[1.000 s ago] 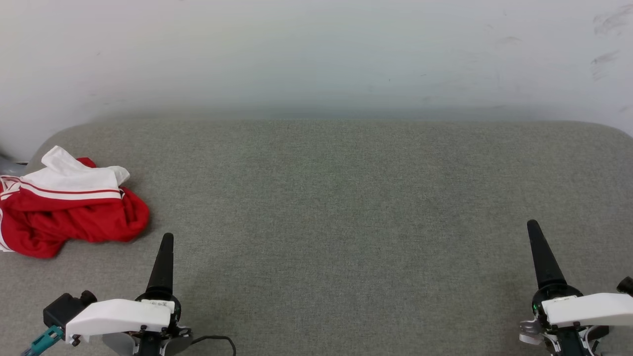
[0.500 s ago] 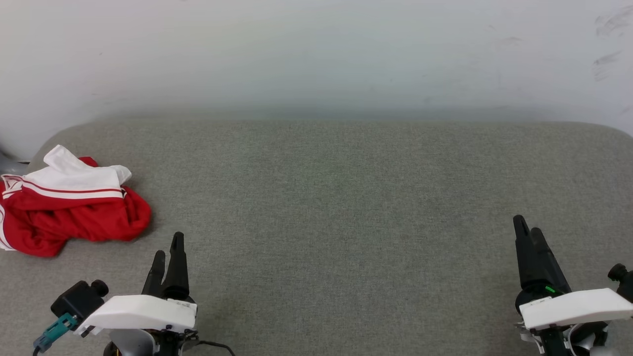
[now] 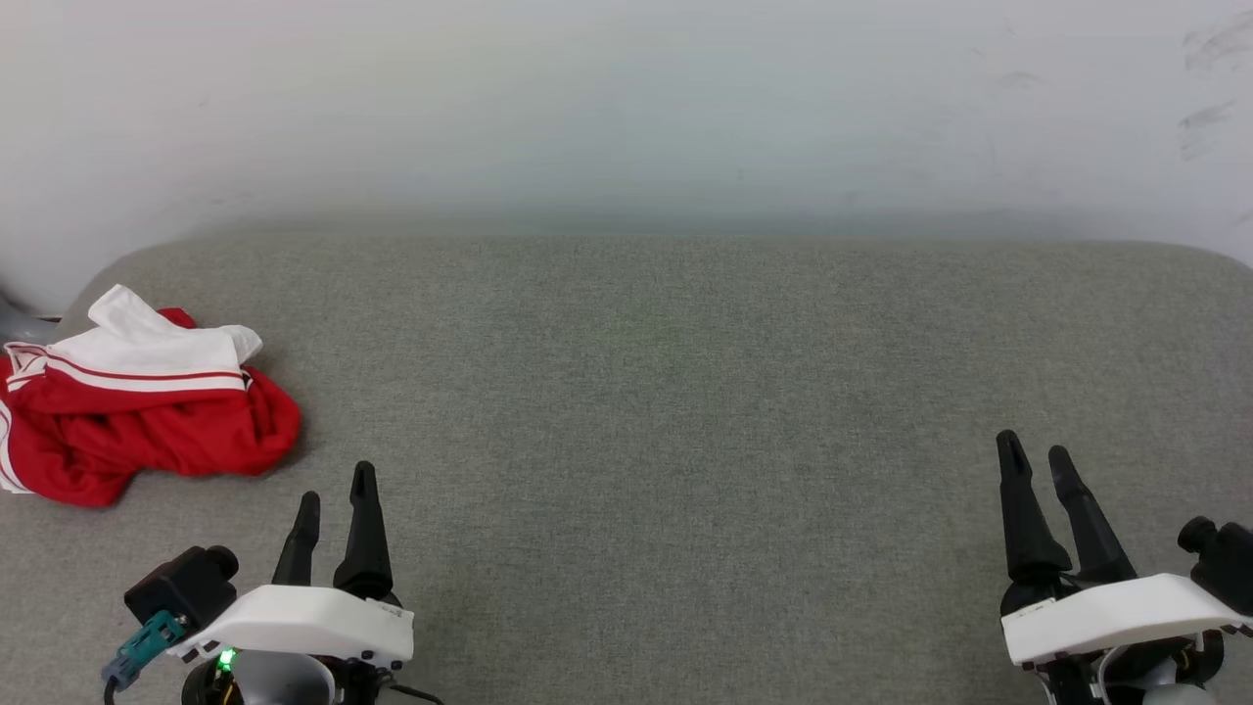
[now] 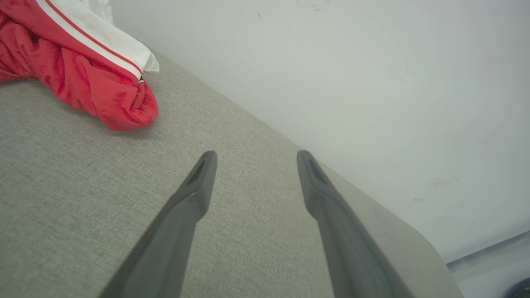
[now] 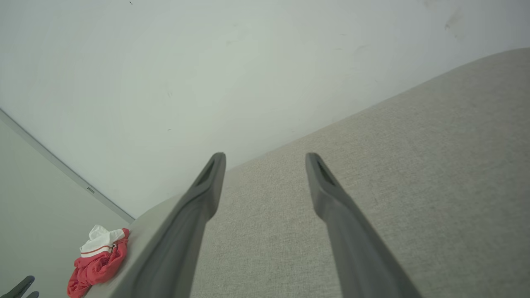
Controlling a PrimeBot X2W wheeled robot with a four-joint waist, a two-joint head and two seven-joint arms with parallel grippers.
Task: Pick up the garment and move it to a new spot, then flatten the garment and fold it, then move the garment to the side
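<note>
Lying crumpled: one garment, two spread claws

One red-and-white heap rests on the grey padded surface, ahead and left of the left claw, not touching it; the right claw sits well apart from the heap, far to its right; both claws, two dark fingers each, stand spread and empty; one pale wall rises beyond.

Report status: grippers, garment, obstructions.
Left gripper open, empty. Right gripper open, empty. Garment crumpled at left edge of table, untouched. Nothing between left gripper and garment.
</note>
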